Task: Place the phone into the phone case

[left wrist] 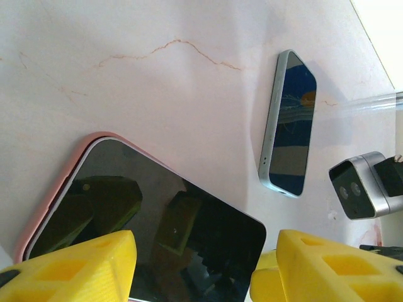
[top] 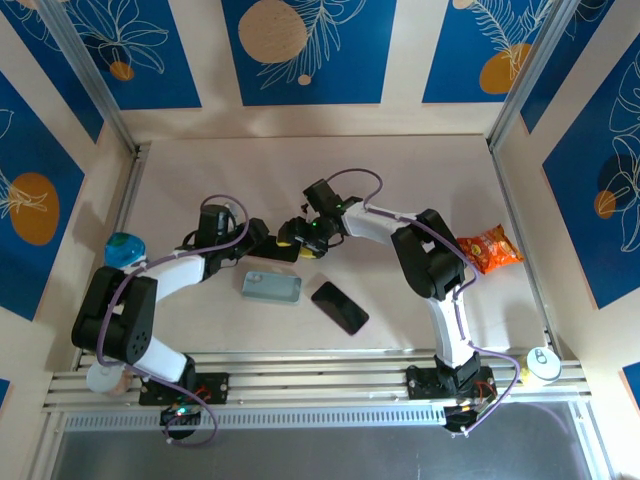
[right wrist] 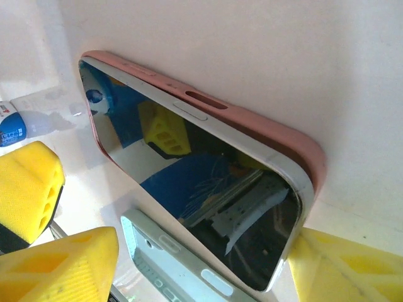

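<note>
The two arms meet over the middle of the tabletop [top: 400, 170], about midway between its left and right edges. The left gripper [left wrist: 201, 267] stands roughly half open astride one end of the phone. Whether its pads actually press on the phone I cannot tell from this angle. The right gripper [right wrist: 201, 270] is spread wide, with one finger right up against the phone's corner, and grips nothing.

The phone [right wrist: 189, 176] lies screen up in the pink case [right wrist: 252, 123], and one long edge seems to ride above the rim. The phone is likely stiff and fairly heavy, with slick, breakable glass, while the case looks soft and yielding. It is better held by its long metal edges, or pressed down near the corners, than at the middle of the screen.
</note>
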Available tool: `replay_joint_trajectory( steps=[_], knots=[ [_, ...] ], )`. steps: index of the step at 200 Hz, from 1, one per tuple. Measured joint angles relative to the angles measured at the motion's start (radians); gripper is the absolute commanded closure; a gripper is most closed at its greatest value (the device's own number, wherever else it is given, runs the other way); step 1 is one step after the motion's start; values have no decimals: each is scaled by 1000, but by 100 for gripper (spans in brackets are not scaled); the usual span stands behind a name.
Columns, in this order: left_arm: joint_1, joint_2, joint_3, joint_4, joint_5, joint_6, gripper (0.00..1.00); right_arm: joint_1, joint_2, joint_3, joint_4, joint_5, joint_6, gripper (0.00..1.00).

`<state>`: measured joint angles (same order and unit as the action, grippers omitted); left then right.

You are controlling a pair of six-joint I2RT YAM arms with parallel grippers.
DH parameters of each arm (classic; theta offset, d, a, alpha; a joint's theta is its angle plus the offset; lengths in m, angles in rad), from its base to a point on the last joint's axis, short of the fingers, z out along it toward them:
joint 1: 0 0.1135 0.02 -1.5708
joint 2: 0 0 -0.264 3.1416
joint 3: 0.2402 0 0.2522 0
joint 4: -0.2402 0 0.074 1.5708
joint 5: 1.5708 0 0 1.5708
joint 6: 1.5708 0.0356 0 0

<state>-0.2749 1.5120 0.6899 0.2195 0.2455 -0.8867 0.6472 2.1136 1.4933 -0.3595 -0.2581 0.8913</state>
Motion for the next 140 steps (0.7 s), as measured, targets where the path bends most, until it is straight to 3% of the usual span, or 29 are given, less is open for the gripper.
replay_joint_trajectory(
  steps=[100,118,140],
  knots=[
    [3,59,47,-3,9,20,39,0,16,43,-81,27,-4,22],
    [3,75,74,-4,9,26,39,0,11,43,-87,44,-18,28],
    [3,101,108,-5,9,32,39,0,-5,36,-90,60,-46,45]
  ],
)
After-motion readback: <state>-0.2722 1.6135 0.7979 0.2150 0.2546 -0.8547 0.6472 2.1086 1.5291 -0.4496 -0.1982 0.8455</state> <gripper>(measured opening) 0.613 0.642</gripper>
